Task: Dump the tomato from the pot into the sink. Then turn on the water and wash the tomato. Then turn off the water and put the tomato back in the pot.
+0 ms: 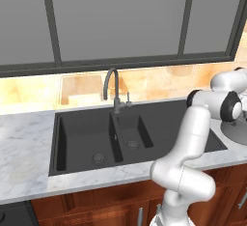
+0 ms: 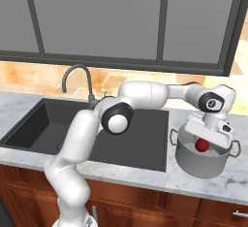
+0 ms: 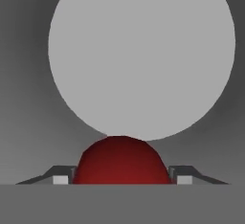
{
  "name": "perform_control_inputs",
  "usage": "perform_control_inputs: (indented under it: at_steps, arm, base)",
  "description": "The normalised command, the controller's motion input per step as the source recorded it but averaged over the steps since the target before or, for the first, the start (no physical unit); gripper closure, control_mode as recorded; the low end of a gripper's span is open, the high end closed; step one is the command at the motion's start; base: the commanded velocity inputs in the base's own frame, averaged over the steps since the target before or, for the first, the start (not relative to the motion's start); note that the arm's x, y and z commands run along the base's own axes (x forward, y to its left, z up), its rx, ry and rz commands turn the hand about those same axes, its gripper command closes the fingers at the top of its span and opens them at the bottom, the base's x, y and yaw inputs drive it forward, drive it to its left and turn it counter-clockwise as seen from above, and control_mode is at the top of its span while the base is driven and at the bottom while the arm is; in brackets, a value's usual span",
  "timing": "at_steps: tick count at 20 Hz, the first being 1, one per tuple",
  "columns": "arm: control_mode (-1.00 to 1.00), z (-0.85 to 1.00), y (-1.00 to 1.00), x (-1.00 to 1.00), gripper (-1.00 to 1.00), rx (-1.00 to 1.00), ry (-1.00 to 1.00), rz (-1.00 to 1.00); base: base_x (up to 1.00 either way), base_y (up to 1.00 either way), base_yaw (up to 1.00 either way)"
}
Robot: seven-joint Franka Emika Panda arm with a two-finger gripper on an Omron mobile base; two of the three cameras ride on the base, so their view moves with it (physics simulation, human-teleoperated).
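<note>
**Red tomato between the fingers inside the pot**

Grey metal pot (image 2: 202,157) stands on the marble bench (image 2: 145,175), just beside the black sink (image 2: 53,129) at its 3 o'clock in the right base view. The white arm reaches across the sink's draining section and the hand (image 2: 207,141) dips into the pot's mouth. The tomato (image 2: 202,145) sits inside, just under the hand. In the hand view the tomato (image 3: 121,161) lies between the two fingertips (image 3: 60,179), at 6 o'clock of the pot's pale round floor; the tips flank it closely, but whether they clamp it cannot be told. A curved dark tap (image 1: 112,89) rises at the sink's 12 o'clock edge.
</note>
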Motion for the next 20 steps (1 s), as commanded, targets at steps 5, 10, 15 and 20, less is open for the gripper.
perform_control_inputs:
  at_steps: [5, 10, 15, 20]
  arm:
    - [-1.0, 0.0, 0.07, 0.0, -1.0, -0.02, -0.11, 0.0]
    - [-1.0, 0.09, 0.04, -0.09, -1.0, -0.11, -0.17, -0.02]
    - [-1.0, 0.58, 0.2, -0.39, -1.0, -0.2, -0.32, -0.04]
    - [-1.0, 0.66, 0.32, -0.41, -1.0, -0.25, -0.25, -0.04]
  base:
    - [0.0, 0.0, 0.0]
    - [0.0, 0.0, 0.0]
    - [0.0, 0.0, 0.0]
    - [0.0, 0.0, 0.0]
